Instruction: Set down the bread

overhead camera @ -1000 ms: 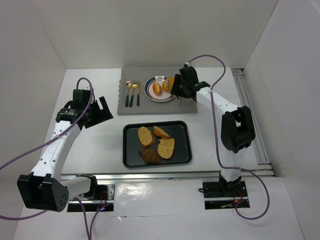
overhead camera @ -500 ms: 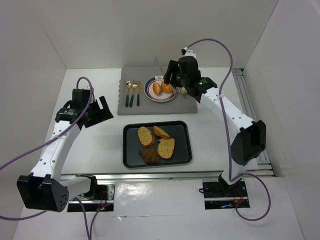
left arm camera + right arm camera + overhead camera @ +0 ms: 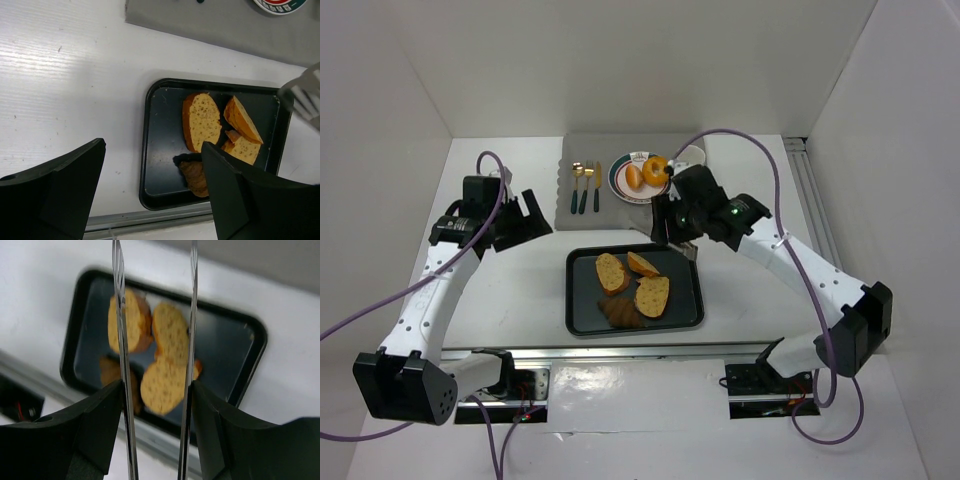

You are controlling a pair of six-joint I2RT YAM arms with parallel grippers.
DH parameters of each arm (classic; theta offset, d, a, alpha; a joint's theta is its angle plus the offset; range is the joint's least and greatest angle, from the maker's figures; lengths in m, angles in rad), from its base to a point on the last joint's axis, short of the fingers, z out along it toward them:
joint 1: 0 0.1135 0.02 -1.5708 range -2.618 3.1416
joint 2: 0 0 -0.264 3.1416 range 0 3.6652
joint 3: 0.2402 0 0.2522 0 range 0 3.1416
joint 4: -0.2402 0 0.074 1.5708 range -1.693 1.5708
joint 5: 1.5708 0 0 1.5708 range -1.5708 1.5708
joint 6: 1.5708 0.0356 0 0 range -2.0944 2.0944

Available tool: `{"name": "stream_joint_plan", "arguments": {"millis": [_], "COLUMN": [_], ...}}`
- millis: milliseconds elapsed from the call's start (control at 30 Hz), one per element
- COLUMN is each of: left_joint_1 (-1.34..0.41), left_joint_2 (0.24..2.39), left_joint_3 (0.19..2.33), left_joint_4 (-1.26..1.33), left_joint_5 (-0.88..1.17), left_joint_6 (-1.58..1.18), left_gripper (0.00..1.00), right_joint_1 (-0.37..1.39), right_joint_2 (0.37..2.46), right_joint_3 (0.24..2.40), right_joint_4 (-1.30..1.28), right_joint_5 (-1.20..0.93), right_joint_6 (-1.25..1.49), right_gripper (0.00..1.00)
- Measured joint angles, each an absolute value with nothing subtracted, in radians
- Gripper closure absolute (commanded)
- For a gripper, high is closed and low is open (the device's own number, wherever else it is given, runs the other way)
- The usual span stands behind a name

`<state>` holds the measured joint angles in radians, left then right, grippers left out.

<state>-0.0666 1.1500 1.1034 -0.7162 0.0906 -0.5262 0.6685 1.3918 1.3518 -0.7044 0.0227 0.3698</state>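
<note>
On the white plate [image 3: 620,189] at the back lie a golden ring bagel [image 3: 657,167] and a small orange roll [image 3: 634,177]. The black tray [image 3: 682,315] holds three toasted slices [image 3: 611,272] and a dark croissant [image 3: 620,314]. My right gripper [image 3: 674,236] hovers over the tray's far edge, holding metal tongs [image 3: 118,315]. The tong blades stand apart with nothing between them. In the right wrist view the slices [image 3: 171,335] lie below the right gripper [image 3: 156,385]. My left gripper [image 3: 525,215] stands open left of the tray, empty; its wrist view shows the left gripper [image 3: 152,150] above the bare table.
A grey placemat [image 3: 590,215] at the back carries the plate and three pieces of cutlery [image 3: 584,185]. White walls close in the table on the left, back and right. A metal rail [image 3: 820,230] runs along the right side.
The right arm swung from over the plate toward me, to the tray's far edge, leaving the bagel on the plate. The left gripper shifted only slightly.
</note>
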Motion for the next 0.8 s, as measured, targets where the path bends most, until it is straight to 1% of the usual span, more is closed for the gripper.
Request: {"name": "stream_joint_plan", "arguments": {"millis": [133, 233, 500, 633, 700, 733, 800], "left_joint_1": [-0.067, -0.067, -0.067, -0.067, -0.067, -0.067, -0.067], "left_joint_2": [1.150, 1.150, 1.150, 1.150, 1.150, 1.150, 1.150], "left_joint_3": [1.103, 1.098, 1.084, 1.079, 1.078, 1.078, 1.078], "left_joint_4": [-0.701, -0.695, -0.688, -0.688, -0.688, -0.688, -0.688], "left_joint_5": [0.117, 0.128, 0.136, 0.136, 0.136, 0.136, 0.137], "left_joint_6": [-0.527, -0.527, -0.527, -0.527, -0.527, -0.527, -0.527], "left_gripper": [0.10, 0.10, 0.10, 0.10, 0.10, 0.10, 0.10], "right_joint_1": [0.712, 0.734, 0.760, 0.787, 0.791, 0.792, 0.792], "right_joint_2": [1.390, 1.390, 1.431, 1.461, 1.468, 1.472, 1.478], "right_joint_3": [1.332, 1.332, 1.306, 1.290, 1.283, 1.282, 1.281], "right_joint_4": [-0.818, -0.869, -0.908, -0.914, -0.916, -0.920, -0.920], "right_joint_5": [-0.046, -0.060, -0.058, -0.048, -0.039, -0.030, -0.008], "right_joint_6": [0.329, 0.308, 0.267, 0.260, 0.255, 0.252, 0.245], "right_gripper": [0.38, 0.38, 0.38, 0.40, 0.44, 0.53, 0.63]}}
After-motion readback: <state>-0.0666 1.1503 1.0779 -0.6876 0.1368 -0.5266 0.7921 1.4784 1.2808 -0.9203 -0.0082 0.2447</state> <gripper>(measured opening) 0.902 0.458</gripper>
